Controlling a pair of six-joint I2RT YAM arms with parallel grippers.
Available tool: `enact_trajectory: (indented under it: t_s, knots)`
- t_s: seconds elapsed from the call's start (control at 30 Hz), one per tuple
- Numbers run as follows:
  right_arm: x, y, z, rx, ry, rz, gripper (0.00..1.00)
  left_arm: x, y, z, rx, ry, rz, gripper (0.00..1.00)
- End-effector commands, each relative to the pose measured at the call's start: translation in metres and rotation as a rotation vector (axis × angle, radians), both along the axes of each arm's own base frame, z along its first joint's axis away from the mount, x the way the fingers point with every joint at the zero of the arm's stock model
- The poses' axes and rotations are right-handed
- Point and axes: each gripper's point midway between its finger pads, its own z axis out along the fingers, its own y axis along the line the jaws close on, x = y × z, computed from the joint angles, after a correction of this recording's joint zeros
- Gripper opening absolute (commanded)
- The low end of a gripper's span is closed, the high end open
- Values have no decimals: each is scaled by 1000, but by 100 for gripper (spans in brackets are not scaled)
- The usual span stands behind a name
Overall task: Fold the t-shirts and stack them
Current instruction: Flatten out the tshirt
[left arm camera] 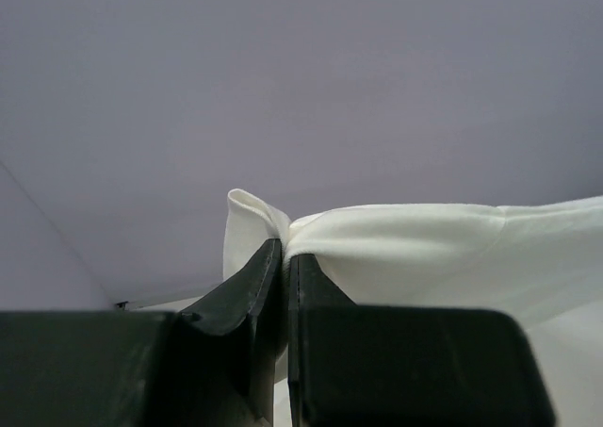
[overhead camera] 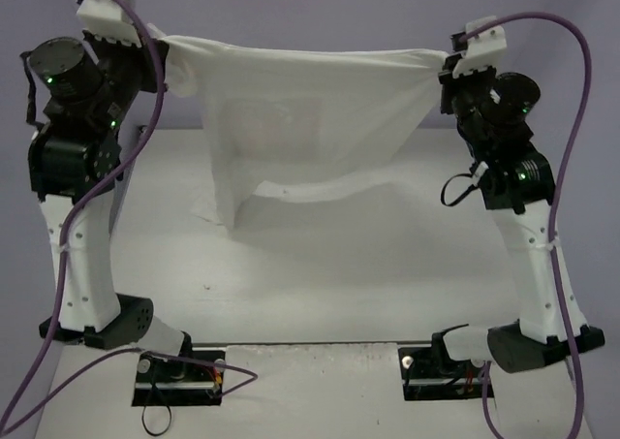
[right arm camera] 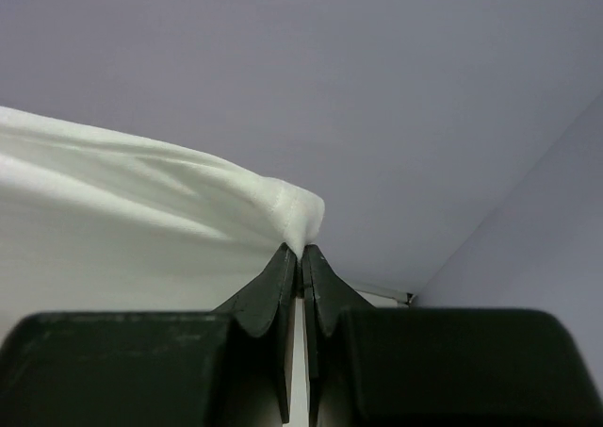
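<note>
A white t-shirt (overhead camera: pixel 310 119) hangs stretched in the air between both arms, its lower edge trailing onto the table at the back. A faint reddish square print shows through the cloth near its middle. My left gripper (overhead camera: pixel 167 44) is shut on the shirt's upper left corner, where cloth (left arm camera: pixel 396 248) bunches over the closed fingertips (left arm camera: pixel 285 248). My right gripper (overhead camera: pixel 442 66) is shut on the upper right corner, a fold of cloth (right arm camera: pixel 283 201) pinched at the tips (right arm camera: pixel 302 250). The top edge runs taut from one gripper to the other.
The white table (overhead camera: pixel 320 274) lies below the hanging shirt, with its far edge just behind the cloth. Purple cables (overhead camera: pixel 581 119) loop off both wrists. The arm bases (overhead camera: pixel 179 371) stand at the near edge. A plain lilac wall fills the background.
</note>
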Motion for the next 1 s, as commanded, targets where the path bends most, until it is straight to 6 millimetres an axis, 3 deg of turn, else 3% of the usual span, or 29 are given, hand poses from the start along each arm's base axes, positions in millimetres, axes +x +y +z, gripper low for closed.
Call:
enact_trajectory:
  t_s: [0.0, 0.17, 0.27, 0.37, 0.53, 0.57, 0.6, 0.63, 0.67, 0.73, 0.77, 0.83, 0.87, 0.9, 0.93, 0.97]
  knots:
    - [-76, -34, 87, 29, -266, -61, 0, -78, 11, 59, 12, -211, -20, 0]
    - [-119, -52, 107, 22, -345, -96, 0, -119, 19, 55, 53, -236, -17, 0]
    - [-124, -58, 112, 10, -357, -120, 0, -115, 27, 41, 75, -200, 29, 0]
    - [-111, -57, 105, -5, -330, -136, 0, -99, 28, 25, 81, -146, 48, 0]
    - [-57, -35, 70, -56, -222, -92, 0, -50, 17, -3, 65, -39, 31, 0]
    - [-57, -35, 71, -63, -224, -93, 0, -40, 15, -8, 68, -20, 26, 0]
    - [-37, -29, 62, -89, -194, -87, 0, -16, 11, -22, 78, 24, 26, 0]
    - [-11, -20, 46, -117, -149, -69, 0, -8, 11, -20, 85, 20, 30, 0]
    - [-2, -19, 49, -138, -155, -68, 0, 15, 10, -32, 104, 54, 45, 0]
    - [41, -13, 32, -177, -116, -61, 0, 46, 11, -35, 119, 62, 70, 0]
    - [56, -13, 33, -184, -121, -63, 0, 70, 10, -46, 128, 86, 75, 0]
    - [83, -15, 35, -183, -135, -78, 0, 93, 10, -48, 128, 81, 87, 0]
    - [102, -15, 44, -176, -159, -92, 0, 95, 14, -29, 117, 26, 103, 0]
    - [111, -19, 54, -170, -191, -107, 0, 114, 16, -36, 117, 30, 117, 0]
    - [119, -22, 60, -165, -212, -117, 0, 121, 20, -33, 110, 10, 135, 0]
    - [127, -26, 80, -138, -292, -147, 0, 130, 27, -22, 82, -38, 156, 0]
